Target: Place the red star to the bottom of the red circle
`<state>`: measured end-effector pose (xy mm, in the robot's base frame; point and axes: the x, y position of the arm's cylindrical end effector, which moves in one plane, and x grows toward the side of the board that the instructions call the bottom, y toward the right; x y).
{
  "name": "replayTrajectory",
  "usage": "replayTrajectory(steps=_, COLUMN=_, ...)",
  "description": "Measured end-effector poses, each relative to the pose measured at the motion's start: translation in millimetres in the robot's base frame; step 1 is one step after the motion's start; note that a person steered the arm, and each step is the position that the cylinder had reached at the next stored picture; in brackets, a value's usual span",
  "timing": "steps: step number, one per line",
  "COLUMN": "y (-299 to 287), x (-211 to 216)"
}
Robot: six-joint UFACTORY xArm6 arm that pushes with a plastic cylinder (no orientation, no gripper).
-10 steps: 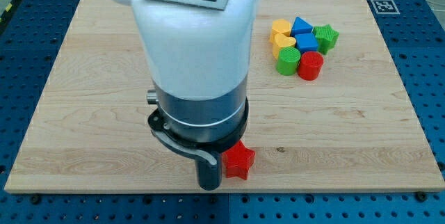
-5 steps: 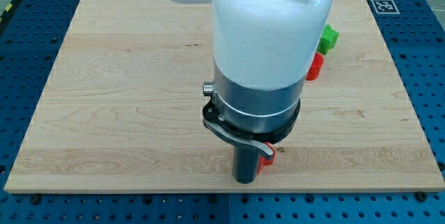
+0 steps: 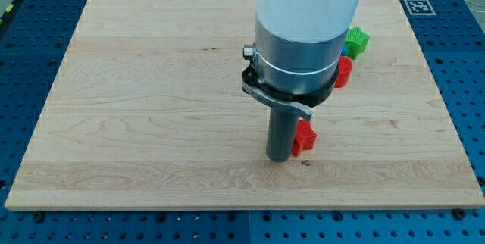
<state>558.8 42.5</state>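
**Tip against the red star, mid-tabletop**

Here's the picture right now: my tip (image 3: 280,157) is planted on the wooden tabletop (image 3: 136,107), a little below and right of the board's middle, and the red star (image 3: 304,138) sits touching the rod at its 3 o'clock side. Only part of the star shows; the rod covers its left edge, so the points of the star are hard to make out.

This tool is a plain dark rod with nothing to open or close, so there is no wide or narrow to call and it holds nothing; it simply stands upright against the star.

Up at 1 o'clock from the star, partly hidden behind the big white and grey arm body (image 3: 303,24), the red circle (image 3: 343,72) peeks out, just its right side visible. The star lies below it and slightly toward the view's left, near but apart, with bare wood between them.

Above the red circle, at 12 to 1 o'clock, a green star (image 3: 358,41) pokes out, and a sliver of a blue block (image 3: 346,49) shows just beside it; its shape I cannot tell. Anything else in that cluster is hidden behind the arm.

At the board's far top right corner sits a black-and-white marker tag (image 3: 418,6).
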Motion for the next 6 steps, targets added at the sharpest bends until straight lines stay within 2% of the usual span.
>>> replayTrajectory(steps=2, y=7.2, x=-7.7)
replayTrajectory(steps=3, y=-18.9, x=-12.5)
replayTrajectory(steps=4, y=-16.5, x=-16.2)
replayTrajectory(steps=5, y=26.4, x=-19.9)
replayTrajectory(steps=6, y=44.8, x=-20.3)
